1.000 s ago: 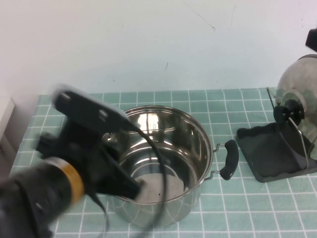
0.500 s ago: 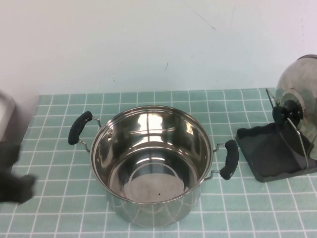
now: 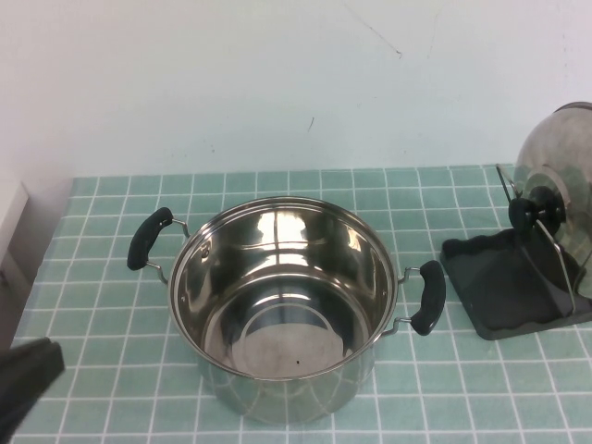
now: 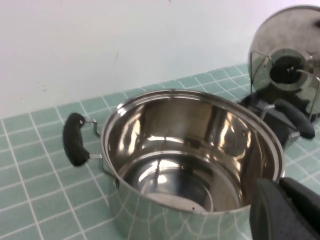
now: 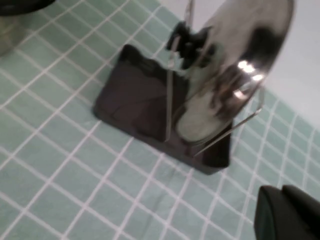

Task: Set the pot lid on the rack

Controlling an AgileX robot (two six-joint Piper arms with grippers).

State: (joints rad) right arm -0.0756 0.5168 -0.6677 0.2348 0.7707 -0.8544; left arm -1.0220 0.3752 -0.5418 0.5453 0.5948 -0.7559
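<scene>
The pot lid [image 3: 562, 190] stands on edge in the rack [image 3: 513, 282], leaning between the upright wire loops [image 3: 546, 242] with its black knob [image 3: 527, 215] facing toward the pot [image 3: 287, 310]. In the right wrist view the lid [image 5: 235, 65] sits propped in the dark tray [image 5: 150, 115], its lower rim down inside the tray.

The table [image 3: 462, 398], covered in green tiles with white grout, carries everything. The pot is the largest thing on it: deep, shiny steel, open and uncovered, with one black side handle [image 3: 148, 239] on the side nearer the left hand and the other handle [image 3: 427, 296] pointing toward the rack. Pot and rack stand apart, with a strip of bare tile between the pot's handle and the tray's edge.

The left hand [image 3: 23, 384] is at the near left corner of the high view, well away from the lid and rack, with the pot between it and them. In the left wrist view only a dark part of this hand [image 4: 287, 210] shows, close to the pot's rim [image 4: 200, 95]; I cannot tell whether it is open or closed.

The right hand [image 5: 287, 212] shows only as a dark shape in its own wrist view, above the tiles near the rack and clear of the lid; I cannot tell whether it is open or closed. Neither hand touches anything.
</scene>
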